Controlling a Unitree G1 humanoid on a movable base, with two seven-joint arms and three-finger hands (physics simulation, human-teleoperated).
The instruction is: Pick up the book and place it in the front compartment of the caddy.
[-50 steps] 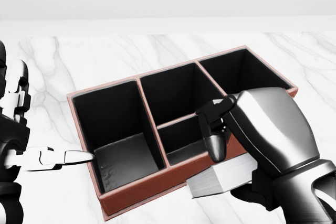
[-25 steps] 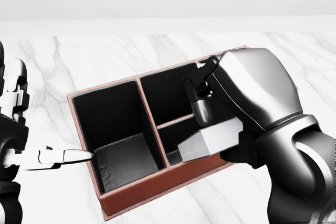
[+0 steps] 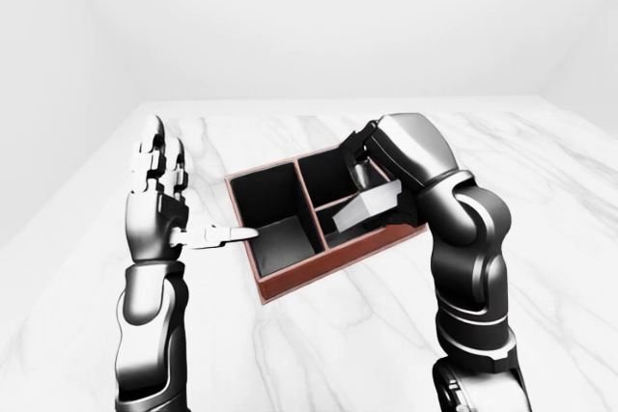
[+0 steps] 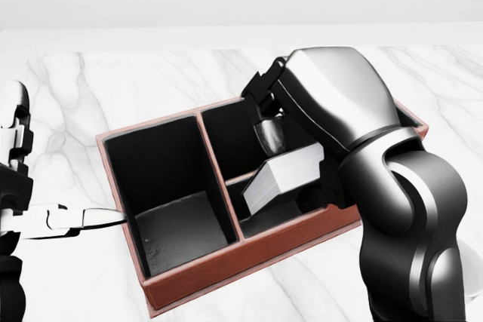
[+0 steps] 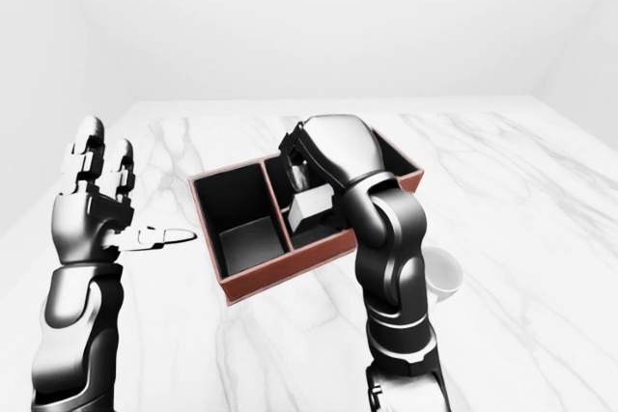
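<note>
The caddy is a red-brown box with black compartments on the marble table. My right hand is shut on the book, a pale block with a white page edge, and holds it tilted over the small compartment at the caddy's near middle. The book's lower left corner dips below the divider there. The book also shows in the left-eye view. My left hand is open and empty, raised left of the caddy, with its thumb pointing at the caddy's left wall.
A white cup stands on the table right of the caddy, partly hidden by my right arm. The caddy's large left compartment holds nothing. The marble table reaches a white wall at the top of the views.
My right hand has carried the book up and left, from beside the caddy's near wall to over its small middle compartment, tilting it downward. The left hand barely moved.
</note>
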